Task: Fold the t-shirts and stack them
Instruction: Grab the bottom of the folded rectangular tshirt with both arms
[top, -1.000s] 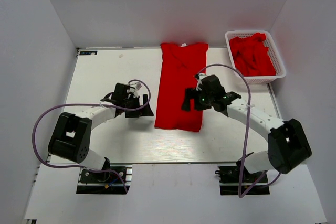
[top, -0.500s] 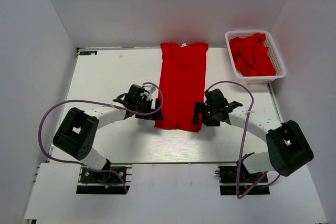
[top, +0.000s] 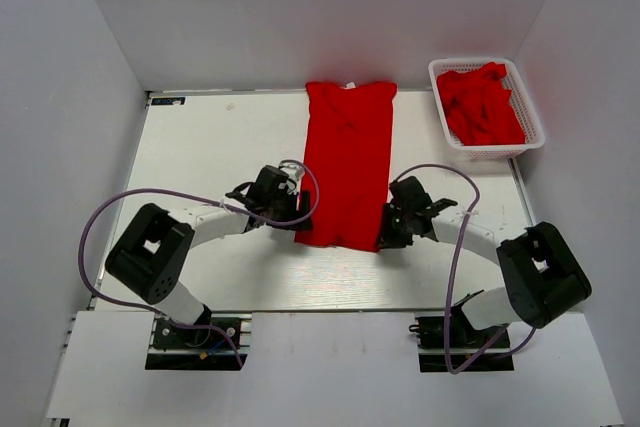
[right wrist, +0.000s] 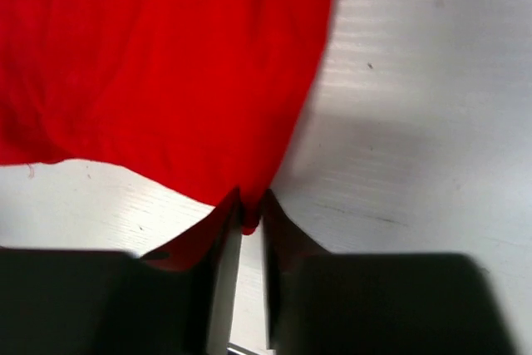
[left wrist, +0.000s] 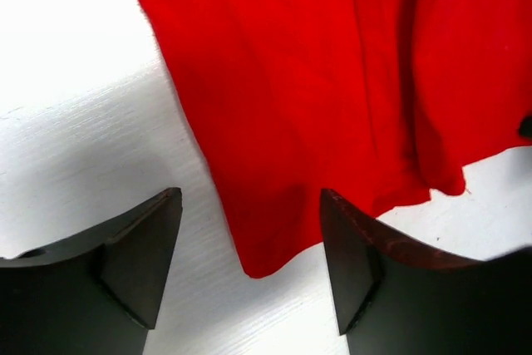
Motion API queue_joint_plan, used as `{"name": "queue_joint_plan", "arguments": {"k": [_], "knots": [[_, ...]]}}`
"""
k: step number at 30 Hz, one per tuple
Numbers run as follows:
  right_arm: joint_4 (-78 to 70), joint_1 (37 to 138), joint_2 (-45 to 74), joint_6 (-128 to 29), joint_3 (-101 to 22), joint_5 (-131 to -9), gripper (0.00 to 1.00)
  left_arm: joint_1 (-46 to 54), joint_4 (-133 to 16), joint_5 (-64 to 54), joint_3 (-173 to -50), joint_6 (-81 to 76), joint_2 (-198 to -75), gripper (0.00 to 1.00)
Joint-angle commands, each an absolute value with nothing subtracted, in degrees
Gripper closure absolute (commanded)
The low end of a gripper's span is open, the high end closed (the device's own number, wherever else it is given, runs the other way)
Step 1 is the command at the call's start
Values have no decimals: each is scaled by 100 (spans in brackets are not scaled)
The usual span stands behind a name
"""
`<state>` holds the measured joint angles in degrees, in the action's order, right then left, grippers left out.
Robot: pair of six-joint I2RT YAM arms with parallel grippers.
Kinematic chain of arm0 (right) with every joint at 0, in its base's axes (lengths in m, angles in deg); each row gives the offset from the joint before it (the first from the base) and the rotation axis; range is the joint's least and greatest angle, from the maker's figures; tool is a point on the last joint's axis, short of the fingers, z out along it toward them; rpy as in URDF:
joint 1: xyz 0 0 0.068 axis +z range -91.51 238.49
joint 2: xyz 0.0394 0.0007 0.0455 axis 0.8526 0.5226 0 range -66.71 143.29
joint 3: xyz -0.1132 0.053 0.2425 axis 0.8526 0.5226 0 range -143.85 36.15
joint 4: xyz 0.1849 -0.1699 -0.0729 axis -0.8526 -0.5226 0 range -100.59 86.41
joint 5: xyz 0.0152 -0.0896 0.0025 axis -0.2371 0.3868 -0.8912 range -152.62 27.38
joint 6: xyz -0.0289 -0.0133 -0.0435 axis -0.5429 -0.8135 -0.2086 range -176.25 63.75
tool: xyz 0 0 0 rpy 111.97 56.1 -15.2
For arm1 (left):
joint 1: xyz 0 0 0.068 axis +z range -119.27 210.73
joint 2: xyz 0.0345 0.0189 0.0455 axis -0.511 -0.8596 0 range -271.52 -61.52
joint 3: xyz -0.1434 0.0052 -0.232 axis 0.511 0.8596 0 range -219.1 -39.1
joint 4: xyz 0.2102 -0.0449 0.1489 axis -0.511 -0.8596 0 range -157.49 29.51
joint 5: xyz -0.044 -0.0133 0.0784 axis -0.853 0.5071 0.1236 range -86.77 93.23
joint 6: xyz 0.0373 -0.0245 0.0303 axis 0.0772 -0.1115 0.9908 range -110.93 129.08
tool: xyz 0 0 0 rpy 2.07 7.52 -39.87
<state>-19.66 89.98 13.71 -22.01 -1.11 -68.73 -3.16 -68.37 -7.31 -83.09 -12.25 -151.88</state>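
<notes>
Since the near hem of the red t-shirt (top: pixel 345 157) was reached, one corner has been pinched by the right gripper (right wrist: pixel 245 215), the other straddled by the spread left gripper (left wrist: pixel 249 226); folding awaits that grip.

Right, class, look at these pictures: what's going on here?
Two robot arms work on a red t-shirt lying flat in a long strip. The right gripper pinches its near right corner; the left gripper stands open around the near left corner, not yet closed. More red shirts sit in the white basket.
</notes>
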Motion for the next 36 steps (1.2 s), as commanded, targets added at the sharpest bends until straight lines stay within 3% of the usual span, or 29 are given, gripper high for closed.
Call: {"name": "queue_joint_plan", "arguments": {"k": [1, 2, 6, 22, 24, 25, 27, 36], "knots": [[-1835, 8969, 1406, -2048, 37, -6746, 82, -425, -7402, -678, -7865, -1422, -15424, 26], [-1826, 8961, 1397, -2039, 116, -6719, 90, -486, -7350, -679, -7865, -1422, -15424, 34], [-1826, 8952, 1152, -1943, 275, -6579, 100, -539, -7402, -740, -7804, -1544, -15424, 57], [-1625, 8969, 984, -2030, 662, -6763, 100, -644, -7605, -1074, -7294, -1483, -15072, 50], [-1624, 8969, 941, -2030, 679, -6763, 100, -645, -7605, -1022, -7294, -1483, -15072, 59], [-1598, 8969, 931, -2030, 697, -6763, 100, -645, -7605, -961, -7294, -1483, -15125, 75], [-1580, 8961, 827, -2030, 732, -6780, 100, -645, -7605, -690, -7294, -1579, -15125, 98], [-2001, 8926, 405, -2057, 986, -6377, 100, -645, -7824, 33, -7084, -2010, -14326, 100]]}}
